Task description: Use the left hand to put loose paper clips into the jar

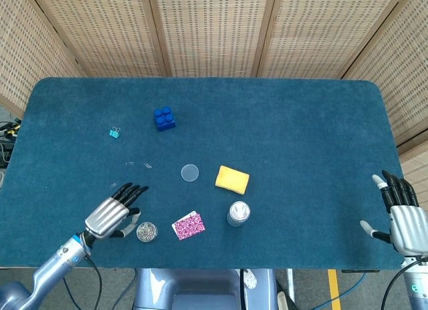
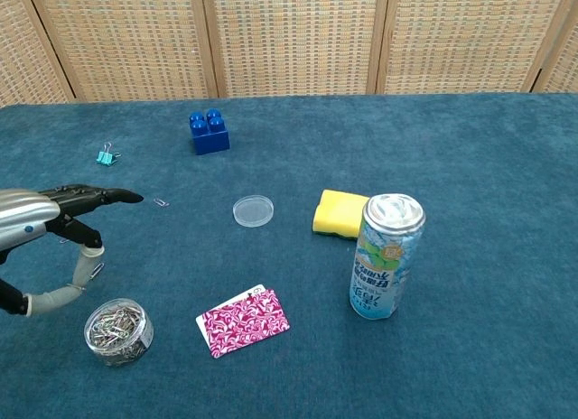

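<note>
The left hand (image 2: pixel 50 222) is cut off by the left edge of the chest view, hiding its wrist and arm, and whether it pinches a clip cannot be told. The right hand (image 1: pixel 402 213) is cropped at the head view's lower right corner. Loose paper clips (image 1: pixel 146 166) on the table (image 1: pixel 301 123) are too small to make out clearly.

A blue block (image 1: pixel 164 118) sits toward the far left of the teal table (image 1: pixel 301 116), with a small teal binder clip (image 1: pixel 115 132) to its left. Near the middle lies a clear round lid (image 1: pixel 190 172), and just right of it a yellow sponge (image 1: pixel 232 180). A drink can (image 1: pixel 238 214) stands upright in front of the sponge, near the front edge. Left of the can, a pink patterned card (image 1: pixel 188 225) lies flat. Woven panels (image 1: pixel 214 29) stand behind the table.
</note>
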Robot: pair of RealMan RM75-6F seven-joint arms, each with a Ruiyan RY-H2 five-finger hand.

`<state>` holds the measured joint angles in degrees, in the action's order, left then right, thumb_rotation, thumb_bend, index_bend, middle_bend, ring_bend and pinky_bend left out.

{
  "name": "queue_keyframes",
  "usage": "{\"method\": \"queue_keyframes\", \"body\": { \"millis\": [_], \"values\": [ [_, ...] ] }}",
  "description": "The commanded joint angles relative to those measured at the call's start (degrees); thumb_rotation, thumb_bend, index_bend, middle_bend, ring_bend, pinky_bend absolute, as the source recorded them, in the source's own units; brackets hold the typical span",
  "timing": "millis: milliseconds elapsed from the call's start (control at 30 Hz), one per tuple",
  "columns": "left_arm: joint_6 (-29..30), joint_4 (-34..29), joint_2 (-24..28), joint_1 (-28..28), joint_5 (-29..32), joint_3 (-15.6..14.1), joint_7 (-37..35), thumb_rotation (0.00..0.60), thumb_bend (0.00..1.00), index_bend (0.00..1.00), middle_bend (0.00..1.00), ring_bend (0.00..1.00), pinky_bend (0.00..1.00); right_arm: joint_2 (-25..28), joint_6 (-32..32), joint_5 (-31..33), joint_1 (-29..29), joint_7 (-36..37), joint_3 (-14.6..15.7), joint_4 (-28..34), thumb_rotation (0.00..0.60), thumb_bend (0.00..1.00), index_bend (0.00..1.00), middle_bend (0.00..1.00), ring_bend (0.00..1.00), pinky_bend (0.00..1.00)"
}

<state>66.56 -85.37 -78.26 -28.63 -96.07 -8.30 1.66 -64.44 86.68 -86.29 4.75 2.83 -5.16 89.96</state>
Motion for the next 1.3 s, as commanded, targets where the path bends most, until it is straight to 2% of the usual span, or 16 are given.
{"method": "queue_keyframes", "body": {
  "millis": [33,233,433,533,667,733,867,1000,1100,1167,1300],
  "values": [
    [-1.23,-0.88,-0.13,0.24,-0.01,-0.46,1.23,0.6,0.45,0.72,0.0,0.0,0.0,0.08,0.01,0.09,-0.02,0.15,-0.06,-0.03,0.6,0.0,0.06,0.0,0.0,0.0],
    [-2.61,-0.75,-1.81,-0.06,1.59,1.11,2.88,0.6,0.45,0.72,0.0,0.0,0.0,0.28,-0.13,0.33,-0.01,0.75,-0.19,-0.12,0.6,0.0,0.06,0.0,0.0,0.0],
    [-4.47,-1.02,-2.94,-0.64,2.02,1.29,3.03,0.6,0.45,0.71,0.0,0.0,0.0,0.36,-0.17,0.41,0.0,0.93,-0.24,-0.11,0.6,0.0,0.06,0.0,0.0,0.0],
    [-4.78,-1.25,-3.17,-0.48,2.31,1.21,3.72,0.6,0.45,0.65,0.0,0.0,0.0,0.35,-0.14,0.44,-0.02,0.9,-0.26,-0.14,0.6,0.0,0.06,0.0,0.0,0.0],
    [-5.19,-2.04,-2.78,-0.22,3.16,1.24,3.97,0.6,0.35,0.48,0.0,0.0,0.0,0.39,-0.13,0.43,-0.02,1.01,-0.29,-0.11,0.6,0.0,0.06,0.0,0.0,0.0],
    [-5.12,-2.28,-2.52,-0.1,3.37,1.33,3.99,0.6,0.32,0.43,0.0,0.0,0.0,0.4,-0.11,0.42,-0.03,1.01,-0.28,-0.11,0.6,0.0,0.06,0.0,0.0,0.0],
    [-4.93,-2.58,-2.09,0.09,3.56,1.42,3.72,0.6,0.31,0.39,0.0,0.0,0.0,0.39,0.07,0.49,-0.11,0.74,-0.35,-0.06,0.6,0.0,0.06,0.0,0.0,0.0],
    [-4.27,-2.76,-1.55,0.28,3.5,1.72,2.6,0.6,0.31,0.39,0.0,0.0,0.0,0.38,0.17,0.44,-0.14,0.63,-0.34,0.05,0.6,0.0,0.06,0.0,0.0,0.0],
    [-2.29,-2.39,-0.9,0.65,3.9,3.1,1.17,0.6,0.3,0.4,0.0,0.0,0.0,0.39,0.15,0.44,-0.14,0.67,-0.35,0.07,0.6,0.0,0.06,0.0,0.0,0.0],
    [-1.07,-1.62,-0.11,0.59,5.63,5.42,0.28,0.6,0.3,0.41,0.0,0.0,0.0,0.39,0.17,0.4,-0.15,0.64,-0.34,0.09,0.6,0.0,0.06,0.0,0.0,0.0],
    [-2.24,1.1,0.17,-0.83,9.98,9.66,-0.72,0.6,0.3,0.44,0.0,0.0,0.0,0.37,0.15,0.26,-0.12,0.42,-0.27,0.17,0.6,0.0,0.06,0.0,0.0,0.0]
  ]
}}
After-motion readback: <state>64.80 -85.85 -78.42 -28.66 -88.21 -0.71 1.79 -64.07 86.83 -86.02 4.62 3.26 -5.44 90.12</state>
